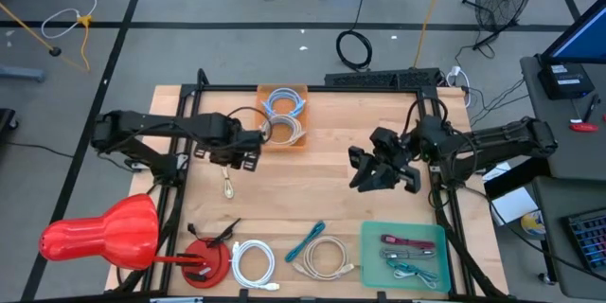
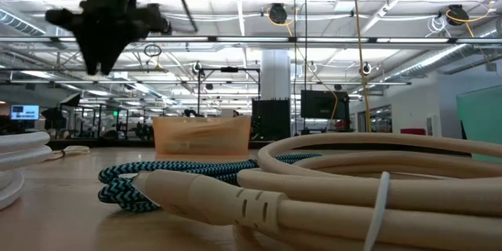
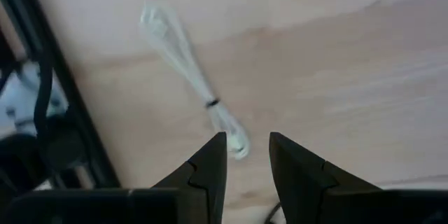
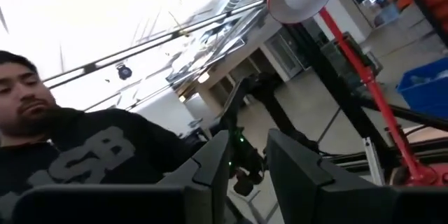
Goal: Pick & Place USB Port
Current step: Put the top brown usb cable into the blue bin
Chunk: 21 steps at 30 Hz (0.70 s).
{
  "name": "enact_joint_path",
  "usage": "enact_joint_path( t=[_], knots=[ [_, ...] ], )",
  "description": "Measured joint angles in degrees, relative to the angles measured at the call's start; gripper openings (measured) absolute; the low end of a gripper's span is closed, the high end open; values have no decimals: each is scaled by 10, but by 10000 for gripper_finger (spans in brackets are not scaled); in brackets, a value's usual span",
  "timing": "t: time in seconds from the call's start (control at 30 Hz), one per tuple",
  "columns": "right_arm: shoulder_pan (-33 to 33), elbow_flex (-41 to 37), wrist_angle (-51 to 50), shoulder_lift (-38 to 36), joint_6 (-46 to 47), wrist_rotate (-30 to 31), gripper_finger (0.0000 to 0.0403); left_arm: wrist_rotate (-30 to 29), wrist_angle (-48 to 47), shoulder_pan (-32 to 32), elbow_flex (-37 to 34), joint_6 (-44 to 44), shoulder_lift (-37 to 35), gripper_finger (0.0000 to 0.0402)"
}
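A small white USB cable [image 1: 228, 186], tied into a slim bundle by a dark band, lies flat on the wooden table left of centre. My left gripper [image 1: 231, 154] hangs above it, pointing straight down and open; in the left wrist view the cable [image 3: 185, 63] stretches away from the gap between the fingertips [image 3: 246, 140], with its near end beside one fingertip. In the low view the left gripper [image 2: 100, 63] stands well clear of the tabletop. My right gripper [image 1: 364, 168] is raised over the table's right half, tilted upward, open and empty [image 4: 246, 140].
An orange bin [image 1: 305, 114] with coiled cables stands at the far middle. Near the front lie a white coil [image 1: 254, 261], a teal cable [image 1: 308, 240], a beige coil [image 1: 322, 258] and a green tray [image 1: 374, 275] of cables. A red lamp [image 1: 104, 232] stands front left. A person [image 4: 63, 147] shows beyond the table.
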Motion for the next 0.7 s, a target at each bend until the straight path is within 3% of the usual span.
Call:
enact_joint_path(
  t=[0.3,0.53,0.7],
  knots=[
    [0,0,-32,0,-41,32,86,50,122,17,-146,-20,0,113],
    [0,0,-32,2,-41,31,86,47,135,24,-197,-39,0,113],
    [0,0,-32,2,-38,29,86,72,204,31,-236,-48,0,113]
  ],
)
